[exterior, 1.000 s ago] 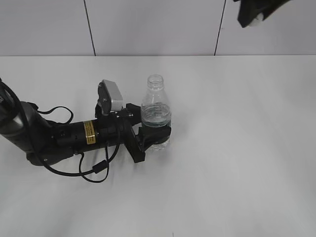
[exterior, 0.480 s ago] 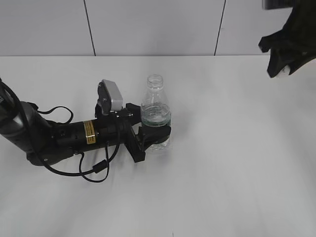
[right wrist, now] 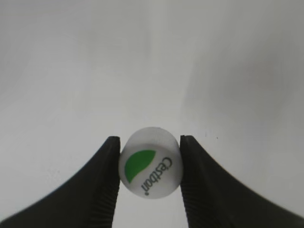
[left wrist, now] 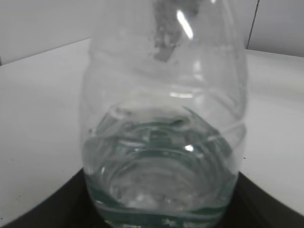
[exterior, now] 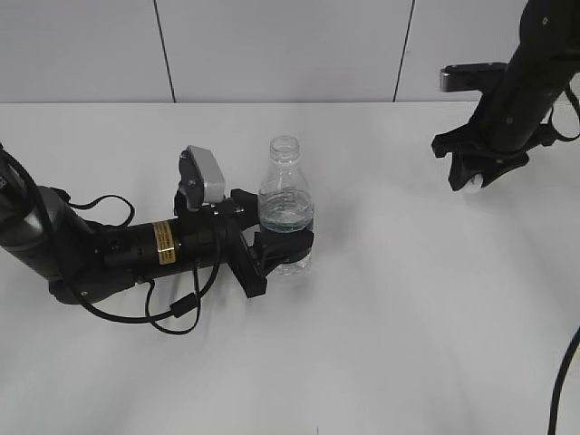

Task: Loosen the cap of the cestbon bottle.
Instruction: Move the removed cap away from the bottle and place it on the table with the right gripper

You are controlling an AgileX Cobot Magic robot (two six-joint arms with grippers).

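The clear cestbon bottle (exterior: 286,214) stands upright mid-table with its neck uncapped. My left gripper (exterior: 283,246) is shut on its lower body; the left wrist view is filled by the bottle (left wrist: 164,137), with dark fingers (left wrist: 71,204) at its sides. The white cap (right wrist: 150,162), with a green half-circle and "Cestbon" lettering, sits pinched between the black ribbed fingers (right wrist: 105,175) of my right gripper (right wrist: 149,164). In the exterior view that right gripper (exterior: 473,178) hangs low over the table at the far right, with the cap (exterior: 475,184) just showing white at its tip.
The white table (exterior: 390,308) stretches bare around the bottle. The left arm lies along the table, with its cables (exterior: 172,313) looping toward the front. A grey panelled wall (exterior: 272,45) runs along the far edge.
My right arm has come down from the top right edge of the view to just above the table at the far right, carrying the cap. The left arm and bottle have not moved.
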